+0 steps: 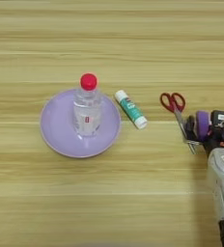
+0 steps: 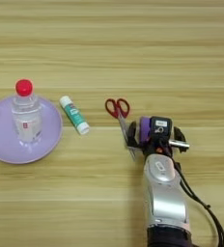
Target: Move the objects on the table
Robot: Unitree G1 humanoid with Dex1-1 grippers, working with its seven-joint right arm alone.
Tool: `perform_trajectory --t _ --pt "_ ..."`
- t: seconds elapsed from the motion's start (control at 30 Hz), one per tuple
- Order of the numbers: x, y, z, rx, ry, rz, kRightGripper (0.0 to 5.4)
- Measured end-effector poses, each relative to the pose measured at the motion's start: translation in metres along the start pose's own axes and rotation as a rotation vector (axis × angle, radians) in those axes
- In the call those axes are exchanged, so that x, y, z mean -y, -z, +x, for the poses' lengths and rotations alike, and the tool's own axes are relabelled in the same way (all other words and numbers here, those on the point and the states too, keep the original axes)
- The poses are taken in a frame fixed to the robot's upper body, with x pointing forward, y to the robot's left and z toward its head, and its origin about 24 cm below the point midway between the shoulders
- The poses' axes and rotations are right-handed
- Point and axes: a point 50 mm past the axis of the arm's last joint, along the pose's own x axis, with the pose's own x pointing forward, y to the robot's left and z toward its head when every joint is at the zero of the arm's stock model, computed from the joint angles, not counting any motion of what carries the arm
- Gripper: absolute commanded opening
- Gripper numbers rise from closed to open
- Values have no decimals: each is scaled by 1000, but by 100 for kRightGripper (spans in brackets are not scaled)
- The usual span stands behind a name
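Purple block sits at four o'clock on our desk, between our tool's open fingers, touching the scissors. At nine o'clock, the bottle stands on the lilac plate, glue stick beside it.

Clear glossy plastic bottle, wooden table

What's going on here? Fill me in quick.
The robot's right gripper is down at the table, at a small purple block, just right of the red-handled scissors. Its fingers have not closed on the block. To the left, a clear bottle with a red cap stands upright on a lilac plate, and a glue stick lies on the table beside the plate.
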Motion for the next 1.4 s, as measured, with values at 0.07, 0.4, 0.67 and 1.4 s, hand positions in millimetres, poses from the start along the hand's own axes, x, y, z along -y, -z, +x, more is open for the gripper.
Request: perform_trajectory --t 0.07,0.4,0.67,1.4 --pt "-2 0 0 -9 -15 25 538" --pt "-7 1 2 -47 -50 124 538" --pt "-7 1 2 -53 -50 140 538" --pt "-5 1 8 -78 -20 176 414"
